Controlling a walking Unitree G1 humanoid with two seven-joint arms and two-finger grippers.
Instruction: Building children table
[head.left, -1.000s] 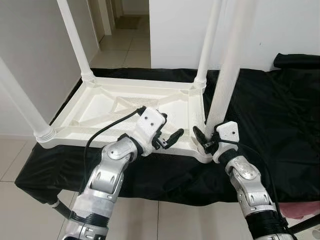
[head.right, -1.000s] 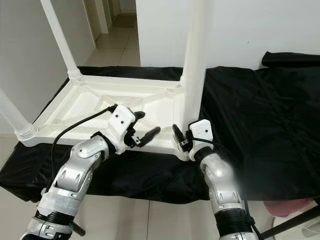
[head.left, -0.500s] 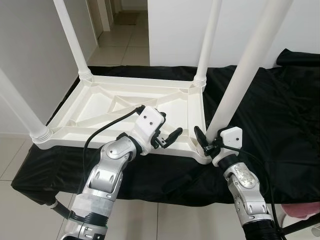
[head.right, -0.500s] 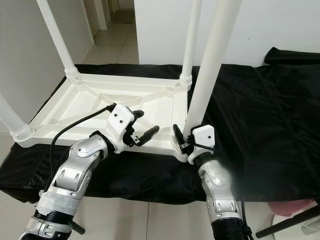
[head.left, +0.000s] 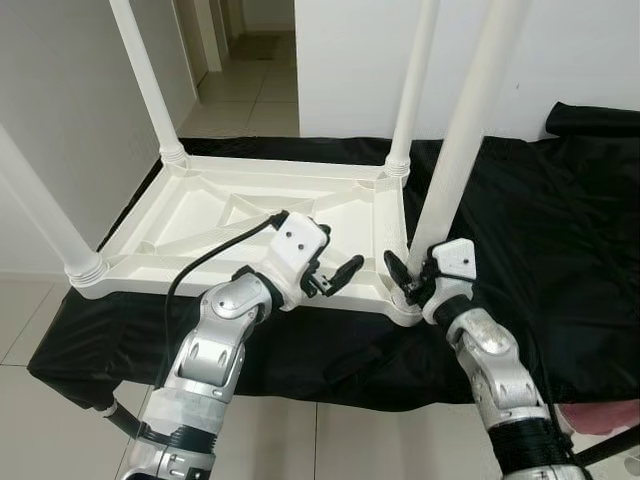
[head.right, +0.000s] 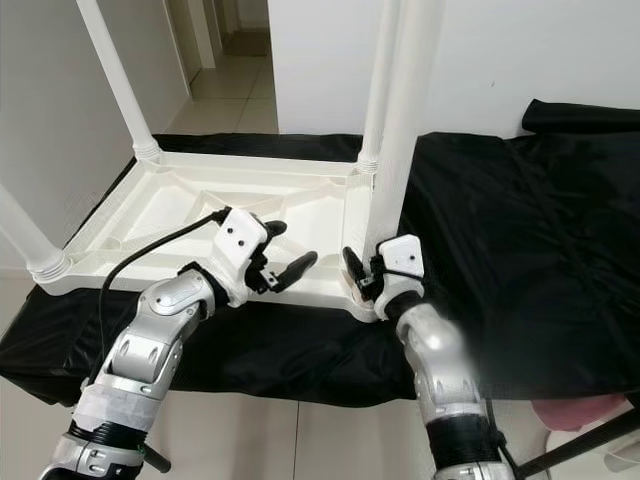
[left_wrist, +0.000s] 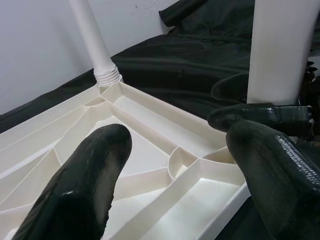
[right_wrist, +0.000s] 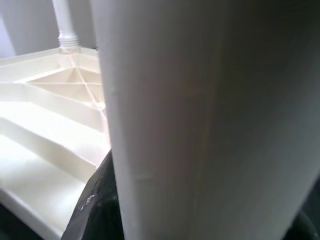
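White plastic tabletop (head.left: 250, 225), upside down on a black-draped surface (head.left: 540, 220), three legs seated at its far and left corners. Right gripper (head.left: 412, 280) pinches the fourth leg (head.left: 455, 165) near its base at the near-right corner socket; left gripper (head.left: 335, 278), fingers spread, hovers over the near rim. Risk: the leg looks tilted, so pressing down could jam it or slide the tabletop.

We are showing two silver, segmented arms ending in white wrist housings. A black cable is looping along our left arm. Long black fingers are tipping the left gripper (head.left: 340, 275) and right gripper (head.left: 402, 277), with black ribbed cuffs lower down.
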